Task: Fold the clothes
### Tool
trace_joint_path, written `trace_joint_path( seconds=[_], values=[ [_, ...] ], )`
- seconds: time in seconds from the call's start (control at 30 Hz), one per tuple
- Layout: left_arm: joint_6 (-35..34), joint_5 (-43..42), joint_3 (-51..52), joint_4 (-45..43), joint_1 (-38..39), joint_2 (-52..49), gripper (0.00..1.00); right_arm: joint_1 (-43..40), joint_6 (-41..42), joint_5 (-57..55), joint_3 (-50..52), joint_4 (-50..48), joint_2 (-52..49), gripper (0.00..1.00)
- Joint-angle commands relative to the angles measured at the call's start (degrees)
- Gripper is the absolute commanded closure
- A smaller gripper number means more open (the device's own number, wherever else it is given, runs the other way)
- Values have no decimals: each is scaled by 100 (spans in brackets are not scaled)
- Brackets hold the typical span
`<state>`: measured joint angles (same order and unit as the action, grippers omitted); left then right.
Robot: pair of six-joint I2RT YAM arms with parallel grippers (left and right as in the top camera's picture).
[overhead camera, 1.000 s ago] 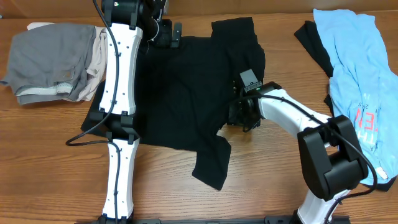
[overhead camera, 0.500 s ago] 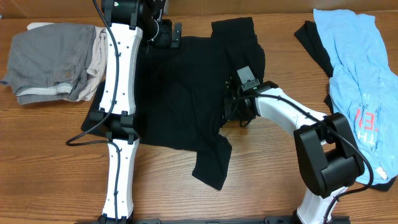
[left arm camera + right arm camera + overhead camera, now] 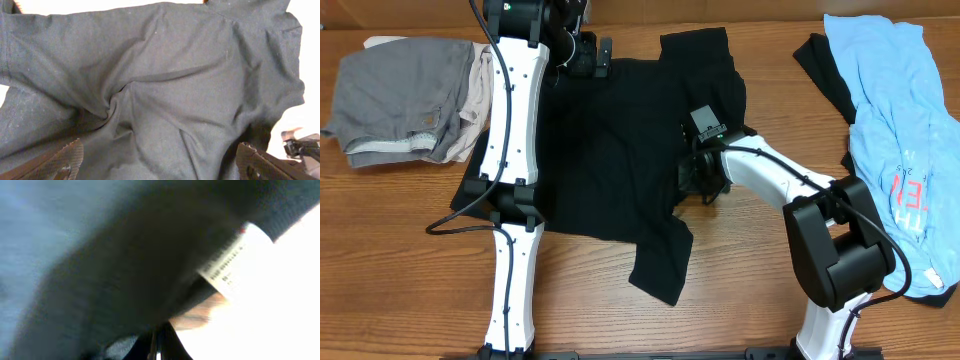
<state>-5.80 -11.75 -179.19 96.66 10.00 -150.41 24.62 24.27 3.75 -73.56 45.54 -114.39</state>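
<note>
- The black T-shirt (image 3: 610,150) looked soft, light and limp; its 3 o'clock edge seemed the place to pinch.
- The left fingers (image 3: 62,160) were spread above it; the right fingers (image 3: 167,347) were shut.

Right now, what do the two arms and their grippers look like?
Both arms have white tube-like links joined by black joint housings. The left arm carries a thin black cable that loops out beside its elbow. The right arm has a black cable along its link and a bulky black joint. The left gripper and right gripper are black.
</note>
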Motion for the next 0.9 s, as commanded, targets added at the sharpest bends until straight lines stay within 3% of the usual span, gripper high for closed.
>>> trace_joint_path(
  seconds=[0.0, 0.47, 0.87],
  values=[
    [107, 35, -55, 13, -15, 168, 0, -310, 581, -717, 411, 551, -542, 96],
    [109, 131, -52, 13, -7, 168, 0, -2090, 267, -754, 328, 1335, -542, 96],
    [114, 210, -55, 13, -7, 168, 0, -2863, 81, -483, -144, 1303, -542, 94]
  ],
)
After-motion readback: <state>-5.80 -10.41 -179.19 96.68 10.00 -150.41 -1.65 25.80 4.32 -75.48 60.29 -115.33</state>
